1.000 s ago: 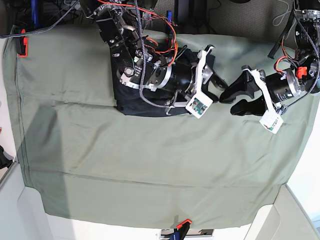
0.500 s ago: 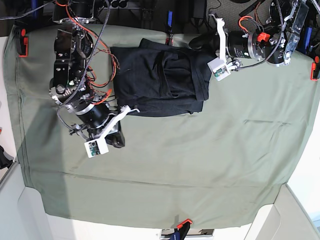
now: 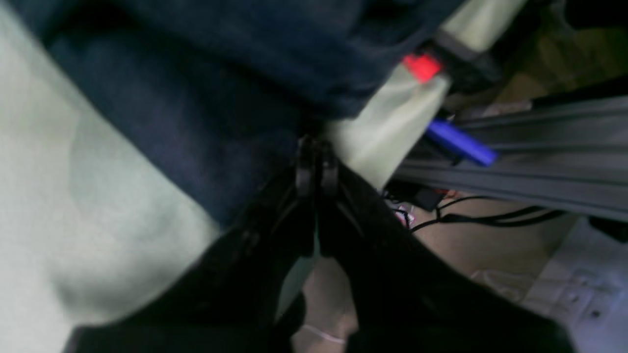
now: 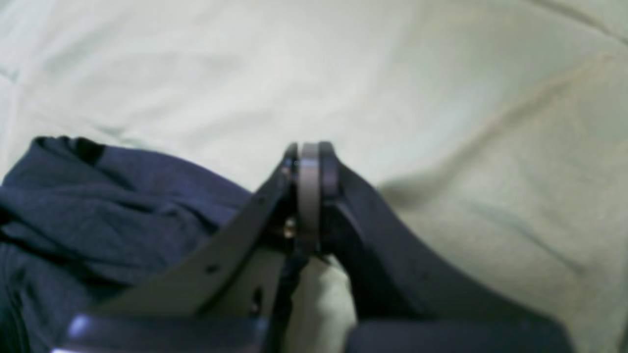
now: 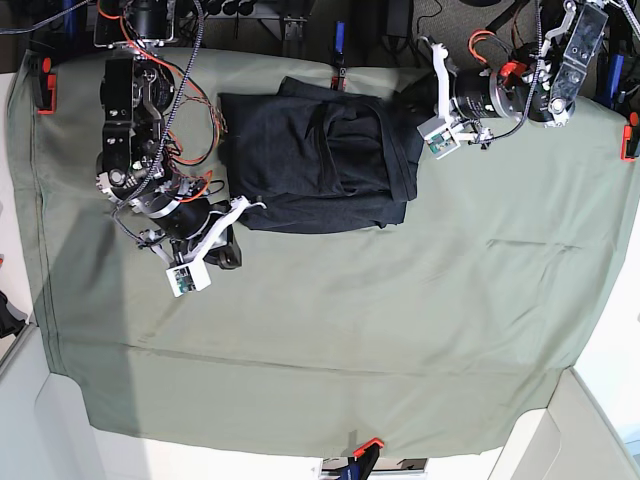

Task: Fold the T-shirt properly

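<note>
Navy-black knit, the T-shirt lies folded into a rough rectangle on the far half of the surface, a little left of centre in the base view. Its long axis runs side to side, parallel to the far edge; folded layers overlap through the middle, and a doubled edge curves down its right end. Its far edge comes close to the cloth's far border, near a blue-handled clamp.

In the base view the left hand sits at the shirt's far right corner, jaws pressed together; its wrist view shows the fingertips meeting at the fabric's edge, but blur hides whether any cloth is pinched. The right hand rests just off the near left corner, jaws together and gripping nothing, with bare cloth beneath its tips and the shirt beside it.

Olive-green cloth covers the surface, creased but bare across the whole near half and along both sides. Red clamps pin its edges.
</note>
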### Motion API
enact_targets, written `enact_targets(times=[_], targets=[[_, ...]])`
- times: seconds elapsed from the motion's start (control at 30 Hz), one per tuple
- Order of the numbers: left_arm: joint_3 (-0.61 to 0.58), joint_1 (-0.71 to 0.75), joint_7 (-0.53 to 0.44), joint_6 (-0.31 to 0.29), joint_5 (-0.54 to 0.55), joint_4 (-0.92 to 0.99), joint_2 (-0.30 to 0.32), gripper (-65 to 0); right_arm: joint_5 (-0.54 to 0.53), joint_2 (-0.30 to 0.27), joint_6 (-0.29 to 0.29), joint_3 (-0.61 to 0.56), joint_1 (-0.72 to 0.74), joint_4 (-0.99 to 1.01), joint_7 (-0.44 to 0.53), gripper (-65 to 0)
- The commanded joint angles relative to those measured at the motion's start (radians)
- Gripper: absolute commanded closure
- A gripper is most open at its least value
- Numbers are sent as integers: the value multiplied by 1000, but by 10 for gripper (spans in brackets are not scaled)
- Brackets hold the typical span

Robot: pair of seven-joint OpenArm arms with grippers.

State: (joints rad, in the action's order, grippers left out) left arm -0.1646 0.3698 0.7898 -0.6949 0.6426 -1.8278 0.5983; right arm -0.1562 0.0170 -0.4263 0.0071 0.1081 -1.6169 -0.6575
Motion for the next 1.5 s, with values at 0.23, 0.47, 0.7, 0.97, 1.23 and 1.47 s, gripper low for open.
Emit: enact_targets(times=[0.23, 0.47, 0.7, 0.97, 1.23, 1.47], targets=[[6, -157, -23, -3, -4, 113, 8, 0, -53, 2, -4, 0, 16, -17, 25, 0], [6, -296, -22, -3, -8, 198, -13, 0, -53, 2, -4, 0, 16, -17, 24, 0], [6, -410, -23, -3, -8, 286, -26, 0, -50, 2, -4, 0, 16, -17, 25, 0], [6, -591, -28, -3, -34, 508, -136, 0, -49, 2, -4, 0, 16, -17, 24, 0], [-115, -788, -39, -3, -62, 740, -269, 0, -49, 2, -3, 0, 16, -17, 24, 0], [-356, -899, -102, -3, -113, 758, -307, 0, -50, 2, -3, 0, 16, -17, 25, 0]])
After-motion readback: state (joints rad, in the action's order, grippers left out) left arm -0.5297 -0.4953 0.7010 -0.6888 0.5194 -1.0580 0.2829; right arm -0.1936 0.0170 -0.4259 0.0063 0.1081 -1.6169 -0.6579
